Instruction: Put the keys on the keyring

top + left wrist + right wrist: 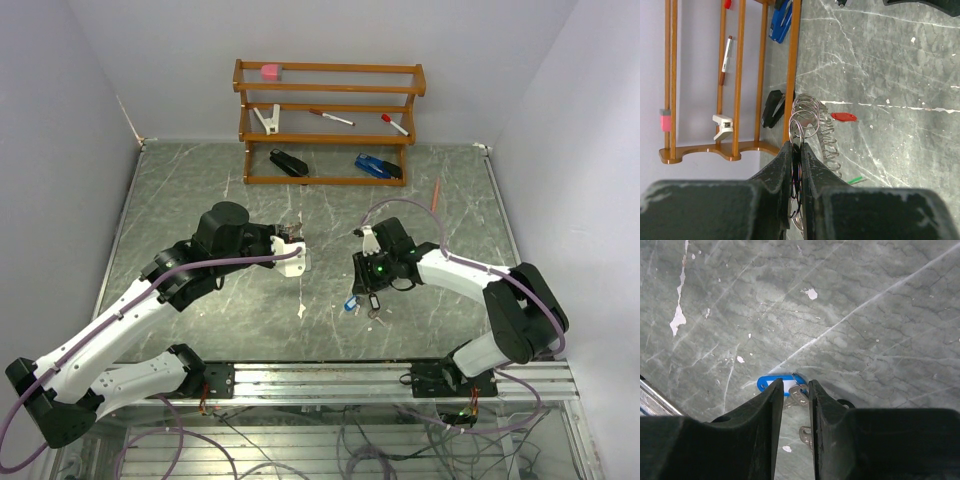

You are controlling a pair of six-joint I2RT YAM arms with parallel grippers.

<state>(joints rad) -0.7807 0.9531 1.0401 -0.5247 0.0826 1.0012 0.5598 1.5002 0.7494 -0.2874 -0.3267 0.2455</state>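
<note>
— Where's the keyring (806, 120)?
— Nipped on edge between the closed fingers of the left tool (797, 146). It is thin and silvery, its rim crowded with little wire loops.
— And the keys (366, 308)?
— Clustered near the front middle of the bench (200, 190), well apart from the ring. A blue-tagged key (774, 382) lies flat, its silvery blade in the narrow gap of the right tool (796, 387). Whether it is gripped, I can't tell. Another silvery key (805, 435) peeks out just beside it. A red tag (844, 117) lies flat beyond the ring.
</note>
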